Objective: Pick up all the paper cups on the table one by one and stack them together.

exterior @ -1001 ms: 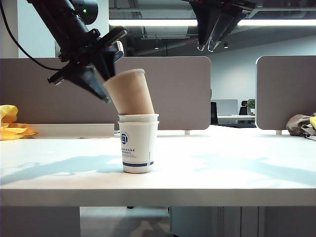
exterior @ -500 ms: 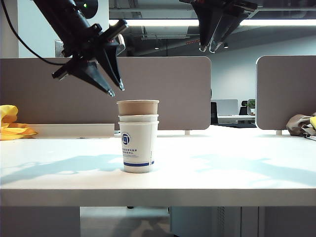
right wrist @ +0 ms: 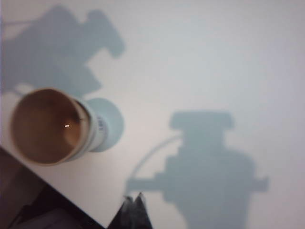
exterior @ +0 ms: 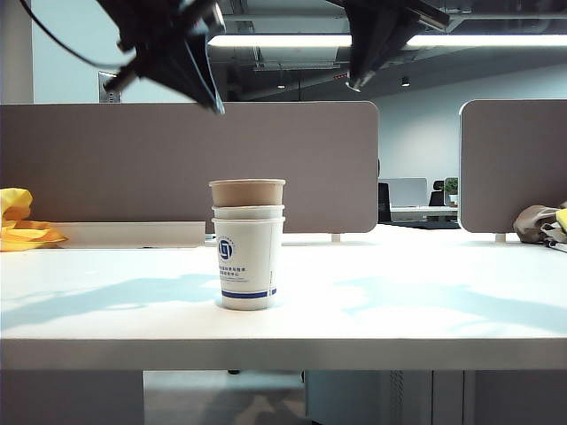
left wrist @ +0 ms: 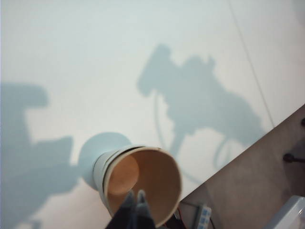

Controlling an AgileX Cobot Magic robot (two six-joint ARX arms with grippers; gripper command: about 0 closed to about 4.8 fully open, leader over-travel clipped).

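The paper cups (exterior: 247, 243) stand nested on the table (exterior: 399, 292): light, thin-walled, crushable, best pinched at the stiff rim. Left tool (exterior: 213, 99) and right tool (exterior: 354, 84) hang above, both closed, empty.

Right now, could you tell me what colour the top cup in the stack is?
Plain tan-brown top cup, clearest in the exterior view.

Open-plan office. White desk (exterior: 399, 301) with a thick front edge, grey-brown divider panels (exterior: 292, 159) along its back edge, another panel (exterior: 514, 164) at the right. Exposed ceiling with a long strip light (exterior: 283, 41) and ducting. Through the gap between panels: more desks, a monitor (exterior: 403, 190), a small plant (exterior: 452, 186). Yellow cloth (exterior: 22, 221) at the left edge, a bundle (exterior: 540, 221) at the right.
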